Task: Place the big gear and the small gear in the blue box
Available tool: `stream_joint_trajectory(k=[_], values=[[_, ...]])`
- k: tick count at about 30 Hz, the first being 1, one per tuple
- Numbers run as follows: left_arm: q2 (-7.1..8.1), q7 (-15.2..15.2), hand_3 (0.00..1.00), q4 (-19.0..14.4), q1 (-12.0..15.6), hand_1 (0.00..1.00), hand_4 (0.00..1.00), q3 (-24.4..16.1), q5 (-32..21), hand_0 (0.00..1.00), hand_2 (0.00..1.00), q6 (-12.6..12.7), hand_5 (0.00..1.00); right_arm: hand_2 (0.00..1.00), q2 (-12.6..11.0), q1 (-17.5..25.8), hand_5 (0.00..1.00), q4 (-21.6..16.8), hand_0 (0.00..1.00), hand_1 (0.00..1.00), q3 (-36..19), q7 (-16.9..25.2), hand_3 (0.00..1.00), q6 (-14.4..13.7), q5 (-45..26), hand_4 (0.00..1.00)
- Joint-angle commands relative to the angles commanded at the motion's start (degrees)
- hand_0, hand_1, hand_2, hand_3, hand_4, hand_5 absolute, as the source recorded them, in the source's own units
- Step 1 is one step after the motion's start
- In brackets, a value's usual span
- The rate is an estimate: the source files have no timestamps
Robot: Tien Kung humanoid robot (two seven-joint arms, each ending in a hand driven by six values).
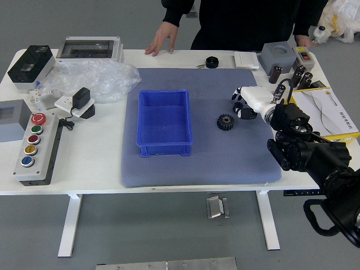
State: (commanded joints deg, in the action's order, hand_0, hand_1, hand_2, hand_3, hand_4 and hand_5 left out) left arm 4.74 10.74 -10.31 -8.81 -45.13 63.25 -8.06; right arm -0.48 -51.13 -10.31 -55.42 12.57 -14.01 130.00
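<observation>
My right hand [241, 103] reaches over the right part of the blue-grey mat, its white back upward and dark fingers pointing left. Its fingers are at the small dark gear [238, 107], which they partly cover; whether they grasp it is not clear. The big black gear [225, 122] lies on the mat just left of and below the hand, apart from it. Left of the gears stands the blue box [164, 149], with nothing seen inside. No left hand shows.
A person stands at the far side, one hand resting on the table's far edge, the other at the far right corner. Black tape [212, 62] lies behind the mat [202, 169]. Button panel [37, 152] and plastic wrap [98, 80] are left; grey box [277, 56] and papers [326, 112] right.
</observation>
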Motion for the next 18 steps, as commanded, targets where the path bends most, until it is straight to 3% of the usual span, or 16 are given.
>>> stream_joint_trajectory(k=[6,9,10,15,16,18], values=[[0.04,-0.06,0.875,0.0,0.05,0.893,0.793,0.04,-0.16,0.906,0.869,0.04,0.34,0.634,-0.57,-0.42,0.172,0.0,0.584,0.529,3.8,-0.14,0.666,-0.87,-0.36,0.452],[0.04,-0.09,0.875,0.0,0.13,0.893,0.793,-0.01,-0.18,0.906,0.869,0.05,0.34,0.634,-1.13,-0.89,0.172,0.0,0.584,0.529,7.28,-0.23,0.666,-1.34,-3.27,0.452],[0.03,-0.08,0.875,0.0,0.16,0.894,0.794,-0.07,-0.15,0.906,0.869,0.05,0.341,0.639,-1.36,-1.08,0.186,-0.02,0.573,0.54,8.64,-0.27,0.667,-1.54,-4.58,0.511],[0.12,-0.18,0.875,0.0,0.33,0.894,0.794,-0.18,-0.4,0.906,0.869,0.12,0.341,0.639,-3.27,-1.98,0.186,-1.62,0.573,0.54,15.49,-0.93,0.667,-1.32,-11.17,0.511],[0.18,-0.21,0.875,0.0,0.42,0.893,0.793,-0.16,-0.55,0.905,0.869,0.14,0.339,0.656,-3.9,-2.18,0.252,-2.34,0.585,0.543,16.86,-1.22,0.667,-1.11,-12.54,0.624],[0.33,-0.24,0.875,0.0,0.63,0.893,0.793,-0.22,-0.78,0.905,0.869,0.19,0.339,0.656,-5.17,-2.48,0.252,-3.97,0.585,0.543,19.46,-1.87,0.667,-0.62,-15.16,0.624]])
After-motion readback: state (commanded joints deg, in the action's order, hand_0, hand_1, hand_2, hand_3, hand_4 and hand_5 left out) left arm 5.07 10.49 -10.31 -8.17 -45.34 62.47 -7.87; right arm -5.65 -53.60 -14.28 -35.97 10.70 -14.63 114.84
